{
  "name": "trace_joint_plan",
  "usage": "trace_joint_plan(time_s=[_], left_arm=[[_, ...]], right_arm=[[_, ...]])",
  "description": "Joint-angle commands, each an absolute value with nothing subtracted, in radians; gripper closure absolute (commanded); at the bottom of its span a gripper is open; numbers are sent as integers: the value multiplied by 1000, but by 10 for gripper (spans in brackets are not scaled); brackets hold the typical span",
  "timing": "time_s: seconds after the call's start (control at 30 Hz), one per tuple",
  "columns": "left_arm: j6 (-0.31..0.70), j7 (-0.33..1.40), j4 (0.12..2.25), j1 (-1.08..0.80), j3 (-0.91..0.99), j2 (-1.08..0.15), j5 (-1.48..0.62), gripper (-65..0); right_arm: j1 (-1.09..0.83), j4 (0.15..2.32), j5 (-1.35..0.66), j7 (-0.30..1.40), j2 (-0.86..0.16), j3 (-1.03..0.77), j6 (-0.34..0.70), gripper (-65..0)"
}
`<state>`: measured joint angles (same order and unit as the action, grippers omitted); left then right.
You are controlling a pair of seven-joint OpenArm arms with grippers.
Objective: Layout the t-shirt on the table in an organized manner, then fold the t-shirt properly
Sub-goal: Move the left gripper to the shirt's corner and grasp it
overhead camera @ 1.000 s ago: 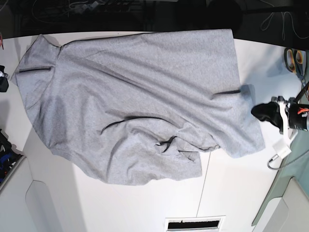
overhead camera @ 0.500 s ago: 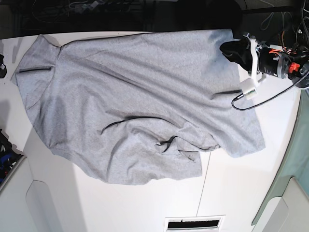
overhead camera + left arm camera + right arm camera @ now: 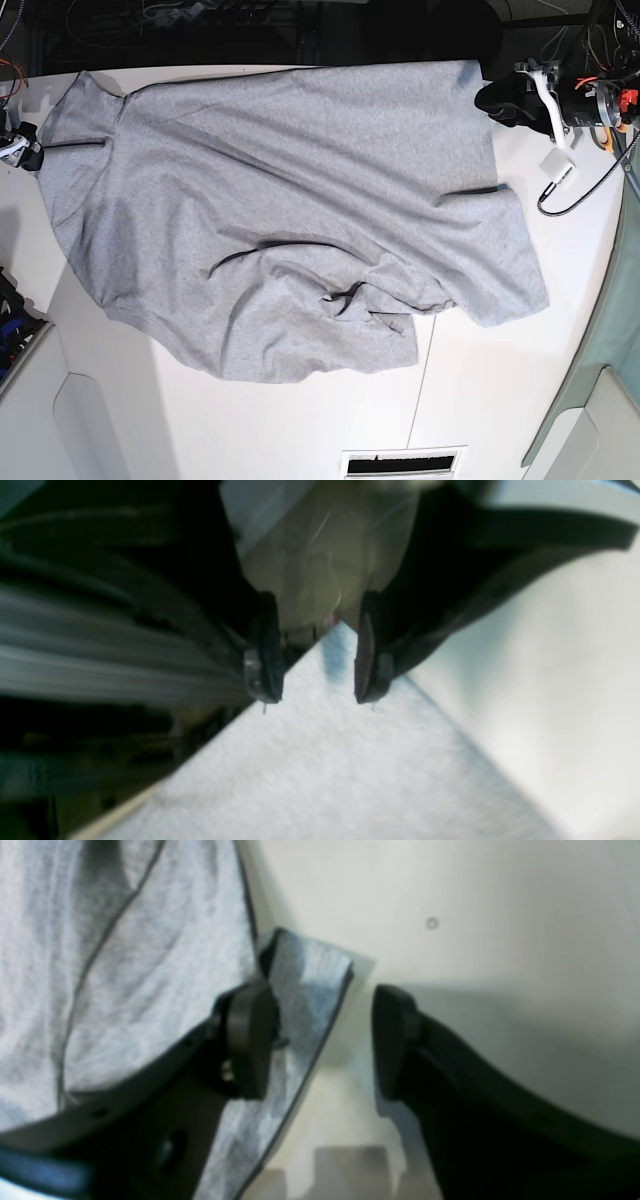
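The grey t-shirt lies spread but wrinkled on the white table, with folds bunched near its front middle. My left gripper hovers at the shirt's far right corner. In the left wrist view the left gripper is open, and the t-shirt corner points up between its fingers. My right gripper is at the shirt's left corner. In the right wrist view the right gripper is open astride a hemmed flap of the t-shirt, which lies by the left finger.
A thin dark seam crosses the table in front of the shirt. A white block on a black cable hangs from the right-hand arm. A slotted vent sits at the near edge. Dark floor and cables lie beyond the far edge.
The arm on the right swung from the shirt's mid right edge up to its far right corner, and its jaws widened. The other gripper came into view at the shirt's left corner.
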<state>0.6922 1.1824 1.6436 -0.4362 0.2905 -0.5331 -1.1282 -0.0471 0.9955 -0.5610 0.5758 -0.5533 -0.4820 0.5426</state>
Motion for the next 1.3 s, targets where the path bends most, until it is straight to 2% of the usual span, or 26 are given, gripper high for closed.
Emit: trace_joint_plan(time_s=[0.0, 0.2, 0.53, 0.73, 1.27], left_arm=[[698, 1174, 1656, -453, 320, -536, -1147, -275], [698, 1131, 1656, -522, 427, -461, -1110, -302], [698, 1062, 1655, -549, 411, -384, -1031, -302], [698, 937, 1635, -546, 364, -379, -917, -302], [698, 921, 1506, -437, 363, -377, -896, -302]], right_arm=[[-42, 1005, -570, 577, -575, -485, 544, -319], [-42, 1005, -606, 588, -533, -483, 548, -318], [-42, 1005, -621, 603, -496, -483, 551, -316], [-42, 1005, -621, 612, -496, -483, 551, -316], [-42, 1005, -647, 630, -496, -483, 555, -317]])
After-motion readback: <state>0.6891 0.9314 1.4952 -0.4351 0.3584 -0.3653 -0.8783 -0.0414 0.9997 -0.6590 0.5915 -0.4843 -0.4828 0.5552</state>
